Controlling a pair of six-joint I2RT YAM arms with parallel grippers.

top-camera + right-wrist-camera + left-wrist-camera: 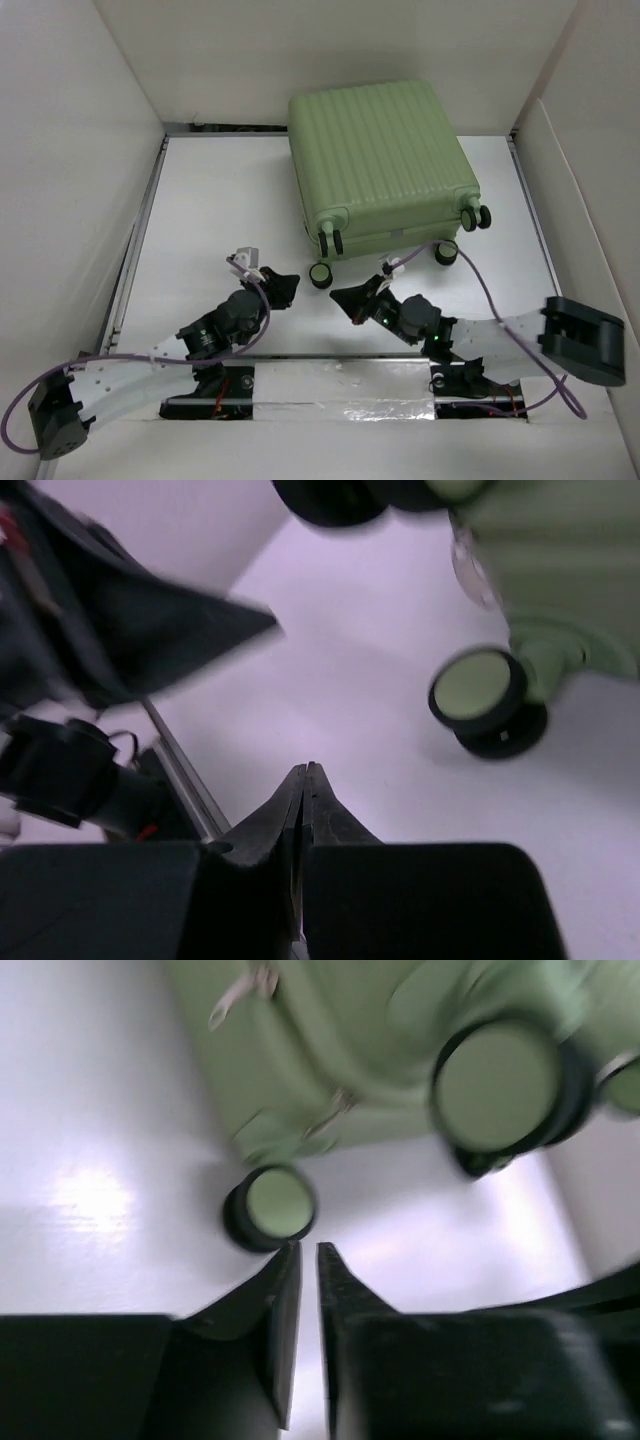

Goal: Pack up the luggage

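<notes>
The luggage (380, 160) is a light-green ribbed hard-shell suitcase lying flat and closed at the back of the table, its black wheels (321, 275) facing the arms. My left gripper (290, 288) hovers just in front of the near-left wheel (272, 1205); in the left wrist view the left gripper (308, 1247) shows only a thin slit between its jaws, with nothing in it. My right gripper (338, 296) sits beside it, pointing left. In the right wrist view the right gripper (308, 767) is shut and empty, with a wheel (478, 692) off to its right.
White walls enclose the table on three sides. A metal rail (140, 240) runs along the left edge. A purple cable (490, 290) loops over the right arm close to the suitcase's right wheels (446, 253). The two grippers stand close together.
</notes>
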